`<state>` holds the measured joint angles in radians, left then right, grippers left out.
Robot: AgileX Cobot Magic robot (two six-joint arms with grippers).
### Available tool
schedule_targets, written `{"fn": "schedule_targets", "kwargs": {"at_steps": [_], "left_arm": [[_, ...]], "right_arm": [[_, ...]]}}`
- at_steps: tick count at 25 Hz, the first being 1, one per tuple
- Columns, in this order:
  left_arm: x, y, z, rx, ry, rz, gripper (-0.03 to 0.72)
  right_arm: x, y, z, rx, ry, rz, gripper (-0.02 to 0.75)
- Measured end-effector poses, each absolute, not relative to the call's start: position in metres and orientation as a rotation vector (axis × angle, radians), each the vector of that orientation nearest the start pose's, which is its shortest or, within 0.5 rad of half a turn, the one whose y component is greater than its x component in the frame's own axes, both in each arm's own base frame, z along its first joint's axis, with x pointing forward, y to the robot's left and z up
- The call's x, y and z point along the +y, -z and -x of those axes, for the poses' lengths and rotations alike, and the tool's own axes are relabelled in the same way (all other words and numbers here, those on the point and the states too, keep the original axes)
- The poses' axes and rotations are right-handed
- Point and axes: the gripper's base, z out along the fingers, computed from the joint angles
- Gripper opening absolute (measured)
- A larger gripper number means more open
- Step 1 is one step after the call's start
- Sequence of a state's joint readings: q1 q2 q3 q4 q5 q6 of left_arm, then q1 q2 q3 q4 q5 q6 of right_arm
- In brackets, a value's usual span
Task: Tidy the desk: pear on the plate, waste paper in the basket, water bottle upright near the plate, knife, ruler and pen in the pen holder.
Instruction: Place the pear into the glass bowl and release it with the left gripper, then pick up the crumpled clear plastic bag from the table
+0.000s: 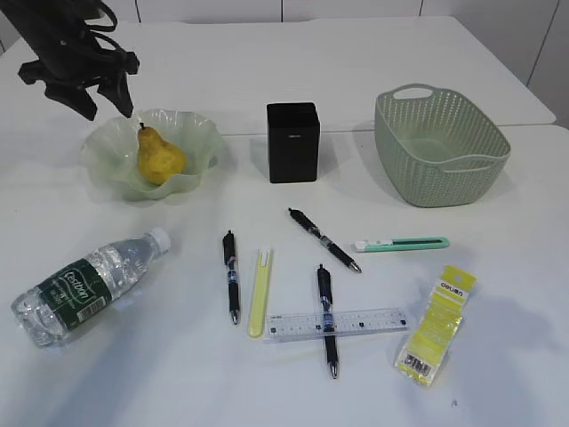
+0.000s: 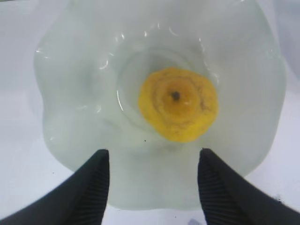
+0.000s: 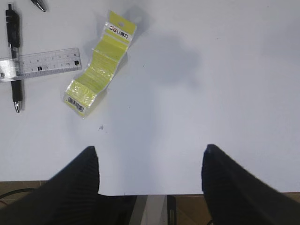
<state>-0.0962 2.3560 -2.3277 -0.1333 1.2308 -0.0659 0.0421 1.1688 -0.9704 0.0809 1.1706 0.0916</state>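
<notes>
While pear (image 1: 159,157) sits on plate (image 1: 197,133) (upright), left gripper (image 2: 153,180) open above

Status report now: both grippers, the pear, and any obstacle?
Left gripper open above the plate, empty. Right gripper open, empty. Pear on the plate, upright. No obstacle seen.

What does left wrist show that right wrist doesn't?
Only the left wrist view: the pear from above, stem up, sitting in the plate, framed by the open left fingers. Only the right wrist view: the waste paper, the ruler lying across a pen, the desk's front edge, and the open right fingers. Shared: the white desk surface; no object appears in both.
</notes>
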Motion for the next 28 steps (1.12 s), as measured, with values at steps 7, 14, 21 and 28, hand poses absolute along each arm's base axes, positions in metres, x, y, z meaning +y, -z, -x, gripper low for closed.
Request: {"fn": "schedule_targets", "kwargs": {"at_steps": [7, 14, 21, 28], "left_arm": [[-0.056, -0.298, -0.493, 2.657, 0.205, -0.072, 0.423], [-0.043, -0.364, -0.464, 2.517, 0.067, -0.152, 0.423], [-0.022, -0.404, -0.433, 2.456, -0.036, -0.156, 0.423], [0.0, -0.386, -0.391, 2.601, -0.159, -0.141, 0.421]], "right_arm": [[0.018, -0.304, -0.204, 2.854, -0.18, -0.113, 0.533], [0.022, -0.302, -0.207, 2.859, -0.246, -0.133, 0.533], [0.022, -0.3, -0.21, 2.86, -0.248, -0.136, 0.533], [0.022, -0.3, -0.211, 2.85, -0.25, -0.138, 0.533]]}}
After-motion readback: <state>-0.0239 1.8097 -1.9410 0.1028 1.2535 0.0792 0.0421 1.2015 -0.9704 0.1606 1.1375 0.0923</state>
